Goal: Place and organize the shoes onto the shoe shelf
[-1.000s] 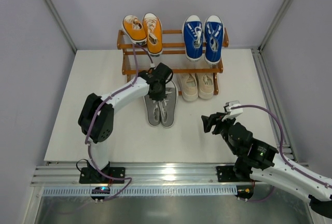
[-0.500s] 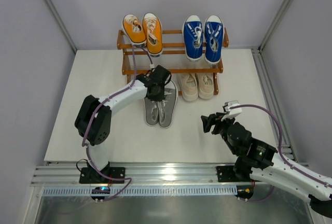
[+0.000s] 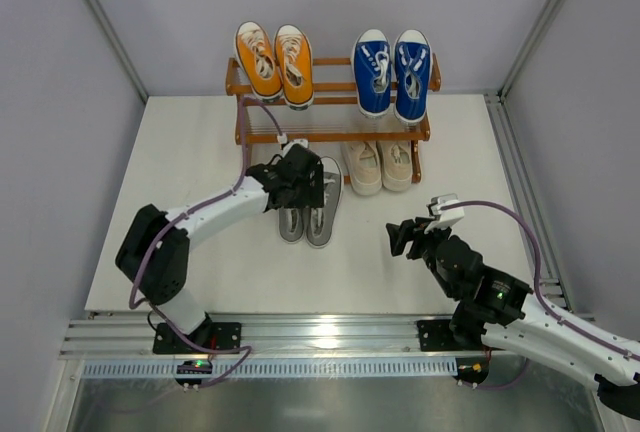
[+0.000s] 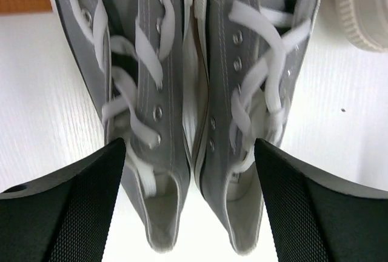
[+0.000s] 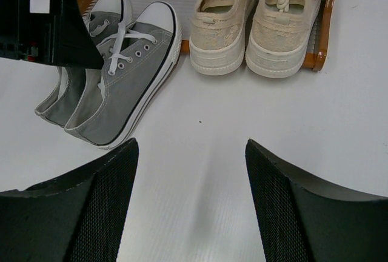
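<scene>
The grey shoes lie side by side on the table, toes toward the left half of the shoe shelf's lower tier. My left gripper hovers over them, open; in the left wrist view its fingers stand either side of the grey pair's heels, apart from them. The orange pair and blue pair sit on the top tier. Cream shoes fill the lower right. My right gripper is open over bare table, empty.
In the right wrist view the grey pair sits left of the cream pair, with the left arm's black body above it. The shelf's right post stands beside the cream shoes. Frame posts and walls border the white table.
My left gripper has opened and let go of the grey pair, drawing back toward me along the shoes. The left arm's elbow has swung down and left. The right arm has barely moved.
</scene>
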Tool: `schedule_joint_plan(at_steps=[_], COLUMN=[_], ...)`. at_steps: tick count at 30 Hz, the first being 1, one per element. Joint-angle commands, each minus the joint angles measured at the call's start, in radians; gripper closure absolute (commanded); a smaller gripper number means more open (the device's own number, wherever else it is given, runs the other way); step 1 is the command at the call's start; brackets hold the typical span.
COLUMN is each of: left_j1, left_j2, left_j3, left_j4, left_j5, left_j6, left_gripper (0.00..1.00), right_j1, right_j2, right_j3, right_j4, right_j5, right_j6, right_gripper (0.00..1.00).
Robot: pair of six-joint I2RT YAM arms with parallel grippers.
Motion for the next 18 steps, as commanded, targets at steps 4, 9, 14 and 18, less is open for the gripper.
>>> schedule_joint_plan(at_steps=[4,9,14,18], left_j1=[-0.130,-0.282,-0.342,-0.425], left_j2=[-0.189,-0.280,-0.295,-0.253], left_j3=[-0.121,-0.288,-0.443,-0.497], left_j4=[0.068,0.162,0.330,0.432], left_j5=[-0.144,-0.346,-0.493,-0.682], left_j6=[-0.103,-0.169,-0.224,-0.230], left_gripper=[0.13,0.11,0.10,0.09], right_j1=[0.004,0.004,0.005,0.005], right_j2=[-0.004,0.003,0.009,0.033], right_j3=[-0.014,-0.017,-0.034,-0.033], right_j4=[0.044,0.055,0.084,0.097], right_j5=[0.004,0.009,0.006,-0.003], right_j6=[0.008,0.003,0.002,0.003], right_gripper=[0.27,0.27,0.26,0.26])
